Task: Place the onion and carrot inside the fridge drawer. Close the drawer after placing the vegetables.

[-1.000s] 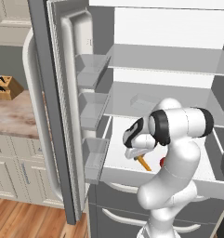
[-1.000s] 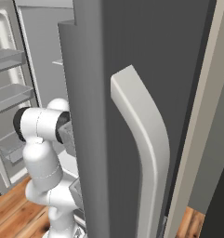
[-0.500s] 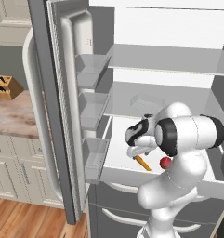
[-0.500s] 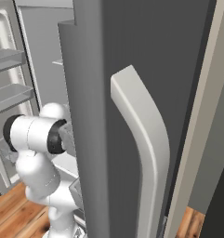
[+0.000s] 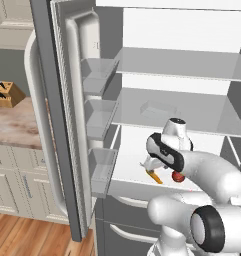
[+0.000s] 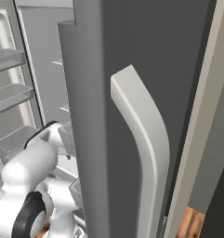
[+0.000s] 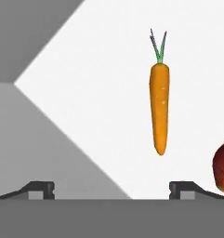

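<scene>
The orange carrot with green stalks lies flat on the white floor of the fridge drawer, just ahead of my open gripper. It touches neither of the fingertips. The dark red onion rests at the right edge of the hand view, beside the carrot's tip. In the left base view my gripper hangs over the pulled-out drawer, with the carrot and onion lying side by side under it.
The left fridge door stands open with clear bins close to the drawer's left side. Glass shelves sit above. Grey outer drawer fronts lie below. The right door and its handle stand close on my right. A knife block sits on the counter.
My gripper moved over the carrot, and the carrot still lies loose in the drawer. The arm's elbow swung lower and to the right.
</scene>
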Motion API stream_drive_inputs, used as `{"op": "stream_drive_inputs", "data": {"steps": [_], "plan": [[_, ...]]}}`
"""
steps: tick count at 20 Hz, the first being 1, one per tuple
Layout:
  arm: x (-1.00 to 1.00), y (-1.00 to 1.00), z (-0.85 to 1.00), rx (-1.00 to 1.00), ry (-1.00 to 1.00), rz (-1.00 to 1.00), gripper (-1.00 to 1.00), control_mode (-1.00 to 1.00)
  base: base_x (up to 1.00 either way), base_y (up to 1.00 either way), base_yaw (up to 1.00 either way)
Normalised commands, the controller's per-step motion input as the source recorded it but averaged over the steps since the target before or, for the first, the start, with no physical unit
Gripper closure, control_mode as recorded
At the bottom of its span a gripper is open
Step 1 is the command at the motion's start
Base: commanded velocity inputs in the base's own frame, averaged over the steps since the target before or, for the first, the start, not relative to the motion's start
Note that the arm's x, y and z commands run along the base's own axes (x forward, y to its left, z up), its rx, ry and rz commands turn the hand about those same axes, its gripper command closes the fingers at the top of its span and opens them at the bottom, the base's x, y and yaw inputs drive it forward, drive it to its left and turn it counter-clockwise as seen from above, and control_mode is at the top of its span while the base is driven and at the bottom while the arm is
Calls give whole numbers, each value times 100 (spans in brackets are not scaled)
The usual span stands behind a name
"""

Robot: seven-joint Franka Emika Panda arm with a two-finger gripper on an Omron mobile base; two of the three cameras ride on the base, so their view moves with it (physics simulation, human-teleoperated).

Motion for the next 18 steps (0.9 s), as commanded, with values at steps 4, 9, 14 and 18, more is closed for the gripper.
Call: {"op": "stream_drive_inputs", "data": {"steps": [4,9,14,18], "plan": [[-64,18,89,5,0,0,-100,-100,0,0,0],[-71,28,36,1,8,0,-100,-100,0,0,0],[-53,47,7,0,16,0,-100,-100,0,0,0],[-30,45,2,0,14,-2,-100,-100,0,0,0]]}}
